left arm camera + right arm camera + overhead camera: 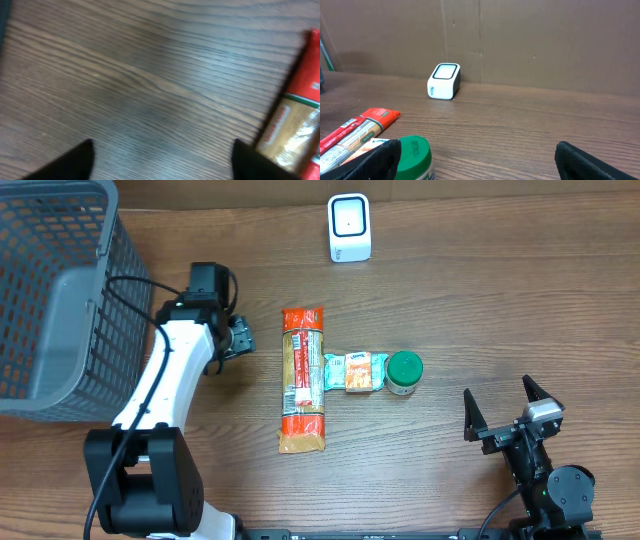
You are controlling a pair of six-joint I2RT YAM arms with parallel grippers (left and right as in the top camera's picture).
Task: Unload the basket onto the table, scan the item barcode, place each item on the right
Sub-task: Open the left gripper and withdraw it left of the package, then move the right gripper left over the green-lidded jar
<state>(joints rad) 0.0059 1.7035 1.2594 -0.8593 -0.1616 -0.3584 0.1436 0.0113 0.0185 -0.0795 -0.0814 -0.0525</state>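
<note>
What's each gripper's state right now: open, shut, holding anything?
Left gripper: open, nothing between its fingers.
Right gripper: open wide, holding nothing.

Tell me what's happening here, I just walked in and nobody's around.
Nothing is held. The left gripper hangs open over the table beside the long red packet, and the right gripper sits open, apart from the items. The packet, a small snack pack and a green-lidded jar sit side by side; the white scanner stands at the back.
</note>
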